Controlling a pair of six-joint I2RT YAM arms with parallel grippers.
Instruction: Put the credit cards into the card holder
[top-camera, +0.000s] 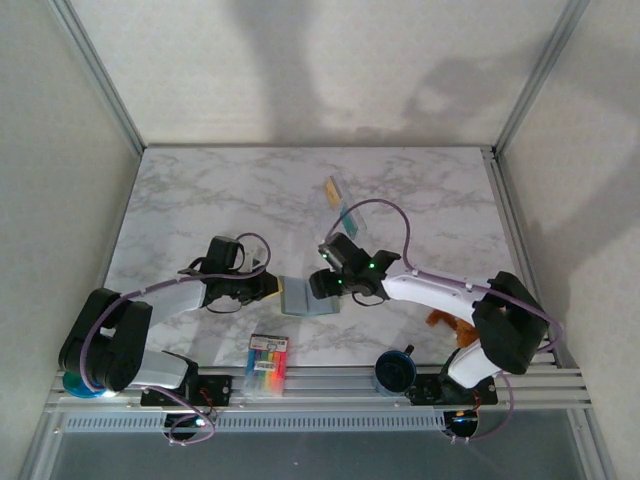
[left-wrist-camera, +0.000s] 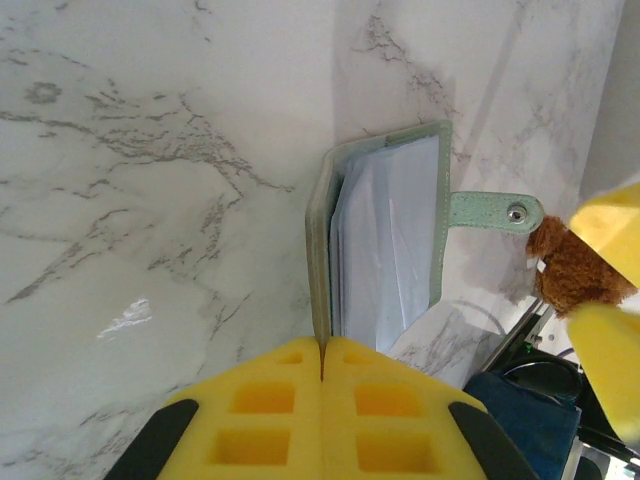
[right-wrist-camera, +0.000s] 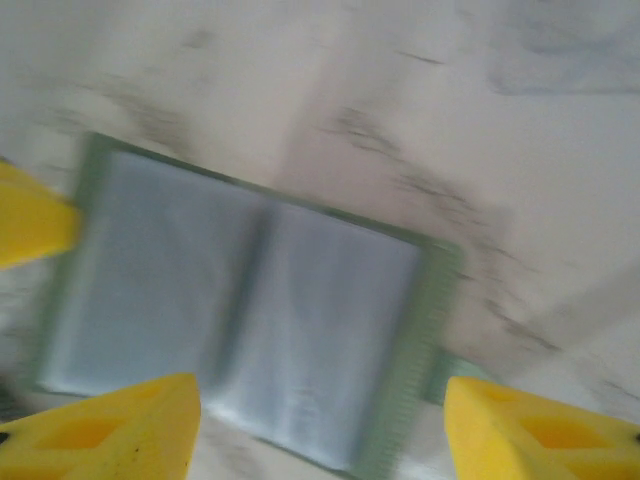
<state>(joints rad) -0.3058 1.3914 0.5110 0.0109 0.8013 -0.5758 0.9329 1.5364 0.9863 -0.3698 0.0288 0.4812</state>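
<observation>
A grey-green card holder (top-camera: 305, 300) lies open on a white, grey-veined marble bench (top-camera: 200, 210) between two robot arms, its pale blue-grey inner sleeves facing up and its snap strap (left-wrist-camera: 495, 212) lying flat out from one side. The left arm's fingers (left-wrist-camera: 260, 410), yellow and pressed together, pinch the edge of the holder's cover, which the left wrist view shows nearly edge-on beside the sleeves. The right arm's fingers (right-wrist-camera: 130, 430) are spread wide on the opposite side of the holder, one tip towards either end of its near edge; the blurred right wrist view does not show whether they touch it. The credit cards (top-camera: 335, 192) lie together beyond the holder toward the back wall, well apart from it; a tan-gold one shows, the rest too small to tell apart. A pack of multicoloured markers (top-camera: 267, 365) sits on the near side of the holder, just beside the aluminium rail (top-camera: 330, 390) that carries both arm bases. Plain pale walls (top-camera: 300, 60) enclose the bench on three sides around the holder, aluminium posts (top-camera: 95, 75) rise at the back corners, and soft grey shadows fall across the back wall
</observation>
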